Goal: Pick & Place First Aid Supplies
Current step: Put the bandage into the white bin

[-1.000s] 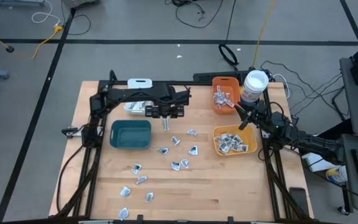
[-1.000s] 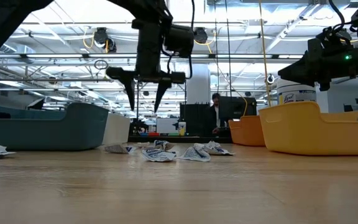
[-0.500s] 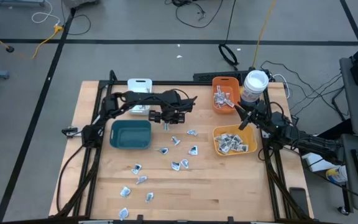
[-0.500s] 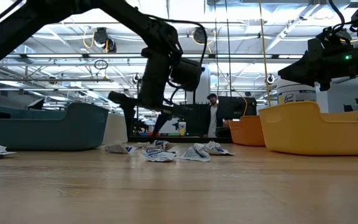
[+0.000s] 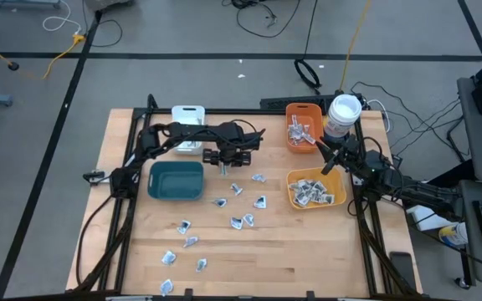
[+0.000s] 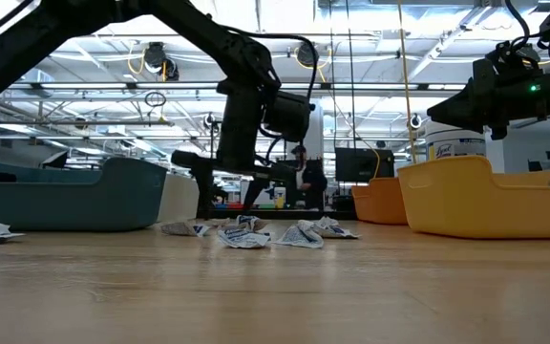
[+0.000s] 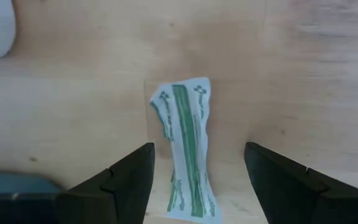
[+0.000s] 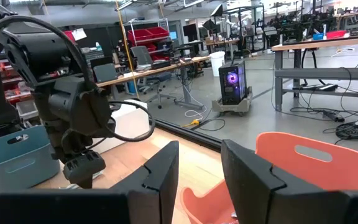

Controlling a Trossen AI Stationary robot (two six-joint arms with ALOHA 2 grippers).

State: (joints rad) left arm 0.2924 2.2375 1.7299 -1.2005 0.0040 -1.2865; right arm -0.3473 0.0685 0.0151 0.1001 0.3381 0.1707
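Left end effector (image 7: 194, 180) low over the worktop (image 5: 308, 251), fingers spread either side of a green-striped wrapped strip (image 7: 188, 146) lying flat, apparently untouched. Right end effector (image 5: 325, 155), fingers parted and empty, between orange bin (image 5: 301, 110) and yellow bin (image 5: 295, 177). Other packets (image 5: 243, 203) scattered mid-worktop.

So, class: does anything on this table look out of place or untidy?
Yes: packets lie scattered loose on the table, not in bins. The left gripper hangs open over one strip.
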